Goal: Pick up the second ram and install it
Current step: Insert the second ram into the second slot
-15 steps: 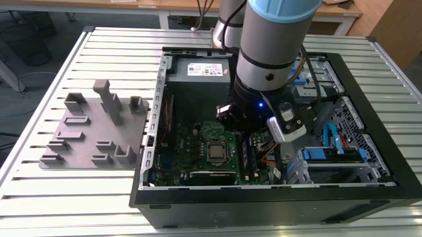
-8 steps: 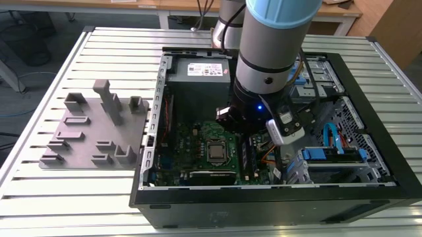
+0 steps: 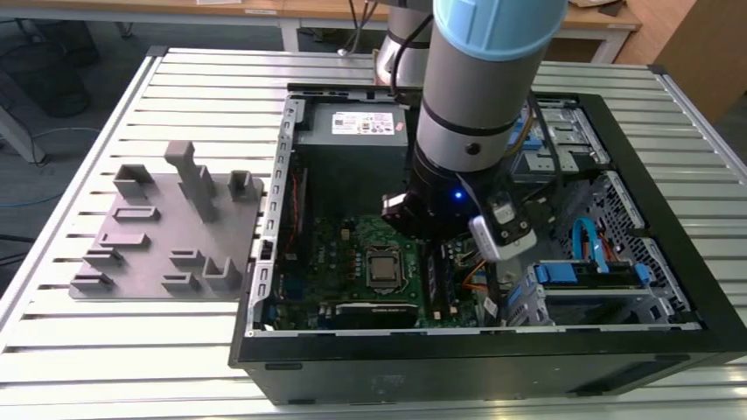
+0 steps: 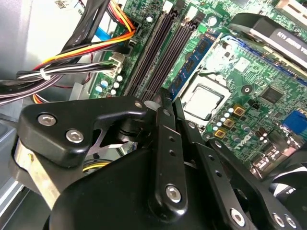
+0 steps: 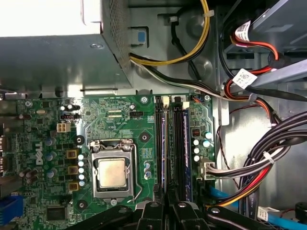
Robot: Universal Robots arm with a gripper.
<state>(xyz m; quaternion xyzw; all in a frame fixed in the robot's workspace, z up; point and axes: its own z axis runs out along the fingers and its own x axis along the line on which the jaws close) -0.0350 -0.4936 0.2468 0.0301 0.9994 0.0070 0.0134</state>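
Note:
The second ram stands on edge in the memory slot nearest the CPU socket, its dark blue-green board and black chips showing in the second wrist view. My gripper is shut, its black fingertips together right over the near end of this stick's top edge. Whether they press on it I cannot tell. In the exterior view the arm's wrist hangs low inside the open computer case, over the slots beside the CPU.
Another blue-edged stick sits two slots further from the CPU. Bundled power cables run close beside the slots. The power supply and drive cage flank the arm. A grey fixture block plate lies outside the case on the exterior view's left.

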